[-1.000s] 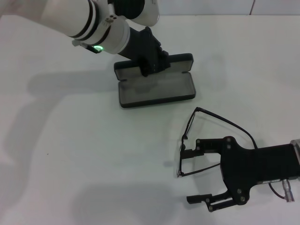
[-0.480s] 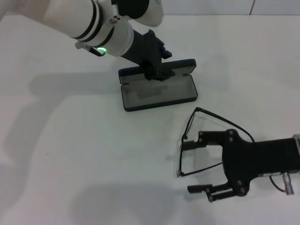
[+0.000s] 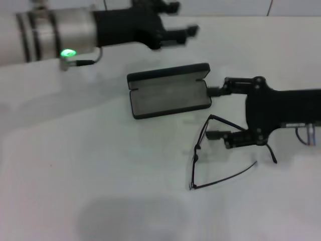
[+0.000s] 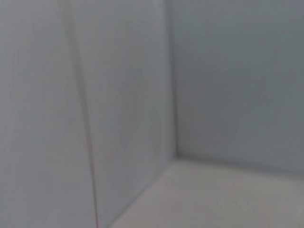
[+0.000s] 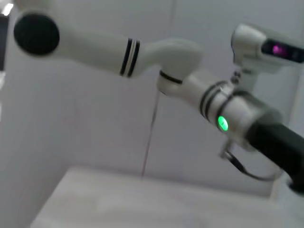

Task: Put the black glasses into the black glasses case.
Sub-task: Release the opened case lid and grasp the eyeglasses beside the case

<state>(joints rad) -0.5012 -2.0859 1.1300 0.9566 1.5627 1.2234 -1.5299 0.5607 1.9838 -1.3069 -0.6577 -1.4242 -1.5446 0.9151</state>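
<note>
The black glasses case (image 3: 169, 90) lies open on the white table (image 3: 75, 175), its grey lining facing up and its lid standing along the far edge, so the opening step looks done. The black glasses (image 3: 210, 155) are not in it: they lie unfolded on the table at about five o'clock from the case, close to it but not touching, with one temple arm reaching out toward the right.

The right gripper (image 3: 216, 113) comes in from three o'clock with its fingers spread wide. The upper finger reaches to just beside the case's right end, and the lower one sits by the far corner of the frame. It seems to hold nothing, though contact with the wire frame is hard to judge from the head view. The left gripper (image 3: 176, 22) hangs above the table at twelve o'clock from the case, fingers parted and empty.

What remains, by my reading, is the whole transfer: grasping the glasses, probably folding them, and laying them in the lining.

No lettering or brand mark can be read on the case or anywhere else.
</note>
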